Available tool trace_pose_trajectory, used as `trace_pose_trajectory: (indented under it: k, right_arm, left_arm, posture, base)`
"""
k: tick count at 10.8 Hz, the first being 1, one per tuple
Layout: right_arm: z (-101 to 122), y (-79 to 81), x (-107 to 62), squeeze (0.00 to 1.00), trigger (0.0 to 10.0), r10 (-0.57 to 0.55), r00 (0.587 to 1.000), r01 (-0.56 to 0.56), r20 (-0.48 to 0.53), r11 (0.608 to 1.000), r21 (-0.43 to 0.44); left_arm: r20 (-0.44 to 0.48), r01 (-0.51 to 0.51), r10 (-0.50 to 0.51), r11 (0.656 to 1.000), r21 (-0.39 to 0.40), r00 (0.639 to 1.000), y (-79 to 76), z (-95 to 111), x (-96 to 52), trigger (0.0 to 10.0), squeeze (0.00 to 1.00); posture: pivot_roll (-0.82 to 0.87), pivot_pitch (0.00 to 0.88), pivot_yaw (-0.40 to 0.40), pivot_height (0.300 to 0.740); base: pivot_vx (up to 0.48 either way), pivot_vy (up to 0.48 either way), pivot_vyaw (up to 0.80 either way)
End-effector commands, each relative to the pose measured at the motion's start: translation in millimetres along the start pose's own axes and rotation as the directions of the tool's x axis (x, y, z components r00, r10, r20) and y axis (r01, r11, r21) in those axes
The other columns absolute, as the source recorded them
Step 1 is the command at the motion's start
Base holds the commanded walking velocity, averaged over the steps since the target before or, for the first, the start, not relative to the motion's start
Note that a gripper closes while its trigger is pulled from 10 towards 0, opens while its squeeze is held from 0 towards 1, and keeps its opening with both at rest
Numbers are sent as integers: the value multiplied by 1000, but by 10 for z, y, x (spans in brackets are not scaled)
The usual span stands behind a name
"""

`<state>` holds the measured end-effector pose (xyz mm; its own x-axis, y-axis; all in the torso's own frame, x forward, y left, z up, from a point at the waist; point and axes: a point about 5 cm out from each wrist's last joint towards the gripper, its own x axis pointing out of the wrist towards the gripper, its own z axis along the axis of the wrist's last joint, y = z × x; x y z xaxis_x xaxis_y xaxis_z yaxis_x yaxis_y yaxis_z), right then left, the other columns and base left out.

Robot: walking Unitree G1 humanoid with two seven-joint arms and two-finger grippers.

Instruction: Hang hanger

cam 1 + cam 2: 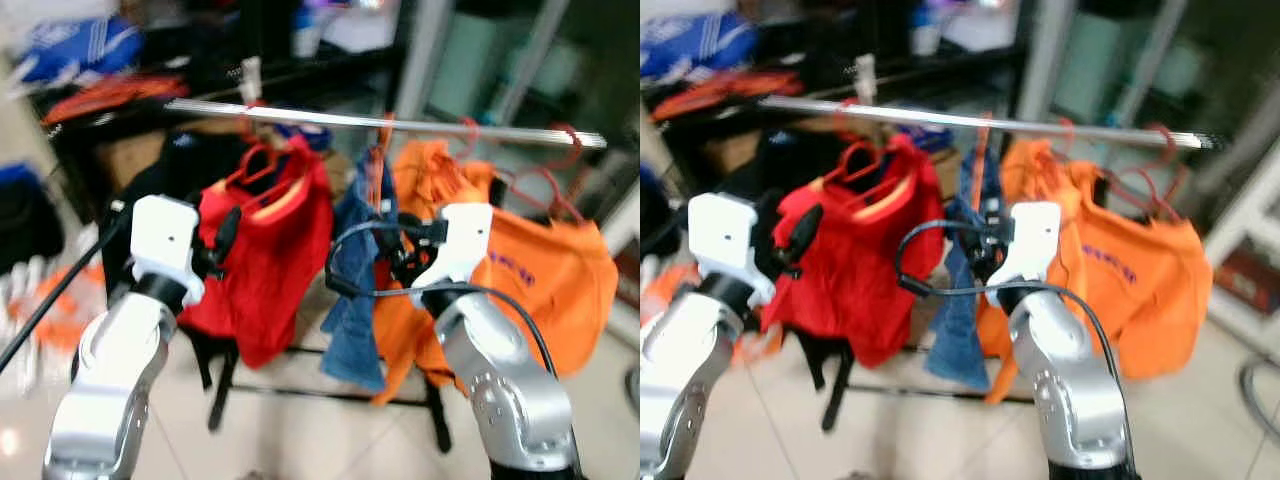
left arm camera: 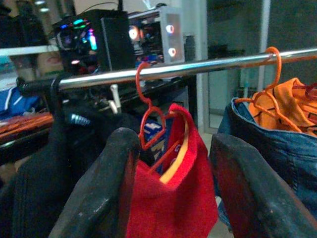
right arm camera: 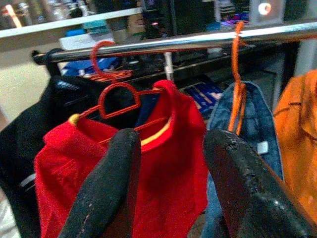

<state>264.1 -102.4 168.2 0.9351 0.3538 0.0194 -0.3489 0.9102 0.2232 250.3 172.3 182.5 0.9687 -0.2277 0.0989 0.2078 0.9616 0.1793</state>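
Note:
A silver rail point(image 1: 400, 123) runs across in front of me. On it hangs a red hanger point(image 1: 262, 163) carrying a red garment point(image 1: 265, 260). Beside that, an orange hanger point(image 3: 237, 94) holds a blue denim piece point(image 1: 355, 300), and further right orange garments point(image 1: 530, 270) hang on their own hangers. My left gripper point(image 1: 222, 238) is raised before the red garment and is open with nothing in it. My right gripper point(image 1: 398, 250) is raised in front of the denim piece, open too. In both wrist views the red garment shows between the fingers point(image 2: 106, 193) point(image 3: 111, 183), a little way beyond them.
A black garment point(image 2: 44, 173) hangs at the rail's left end. Dark shelves point(image 1: 210, 85) with clothes and lit computer cases point(image 2: 99, 39) stand behind the rack. The rack's black legs point(image 1: 222, 390) rest on a pale tiled floor. More clothes lie at the far left point(image 1: 40, 290).

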Motion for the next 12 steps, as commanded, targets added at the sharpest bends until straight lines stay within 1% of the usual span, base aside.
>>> trace_pose_trajectory:
  k: [1,2,3,4,6,7,8,9,10,11,12]
  right_arm:
    - [-19,-46,-1,0,10000,-23,1000,23,-8,999,-22]
    - [-39,-32,22,0,10000,-16,1000,16,-14,999,-34]
    - [-47,-24,36,0,10000,-11,1000,10,-17,999,-38]
    - [-50,-19,52,0,10000,-9,1000,8,-20,999,-41]
    - [-54,-17,102,0,10000,-13,1000,12,-20,999,-52]
    - [-48,-40,123,0,10000,-53,999,52,-13,995,-85]
    - [-52,-62,133,0,10000,-80,997,78,-13,992,-98]
    - [-15,-109,139,0,10000,-124,992,124,14,988,-89]
    - [22,-145,137,0,10000,-149,988,151,32,988,-42]
    - [32,-154,133,0,10000,-152,988,154,37,986,-63]
    - [40,-161,124,0,10000,-162,986,165,43,984,-69]
  left_arm:
    - [7,6,-6,1000,8,1000,-33,25,-5,10000,0]
    - [14,-17,16,1000,16,1000,-5,31,7,10000,0]
    - [13,-36,36,999,23,999,27,35,9,10000,0]
    - [14,-33,32,999,25,999,37,40,-2,10000,0]
    - [-3,-2,2,999,42,1000,7,13,-61,10000,0]
    - [-13,6,-5,999,46,1000,11,0,-81,10000,0]
    - [-18,20,-18,998,60,1000,12,-3,-82,10000,0]
    - [-15,32,-31,997,72,999,24,14,-65,10000,0]
    - [-20,49,-48,997,56,999,28,14,-50,10000,0]
    - [-26,69,-68,997,41,997,17,7,-46,10000,980]
    - [-28,90,-89,996,26,996,1,11,-42,10000,1000]
  posture:
    - [-33,0,-29,740]
    - [-35,0,-30,740]
    - [-34,0,-30,740]
    - [-32,0,-33,740]
    - [-25,0,-39,740]
    - [-23,0,-38,740]
    - [-21,0,-33,740]
    - [-23,0,-25,740]
    - [-24,0,-19,740]
    - [-27,0,-15,740]
    - [-32,0,-10,740]
  base:
    - [0,0,0]
    - [0,0,0]
    - [330,0,0]
    - [356,0,0]
    - [360,0,0]
    - [360,0,0]
    - [360,0,800]
    - [360,0,800]
    - [360,0,0]
    - [382,0,0]
    - [394,0,0]
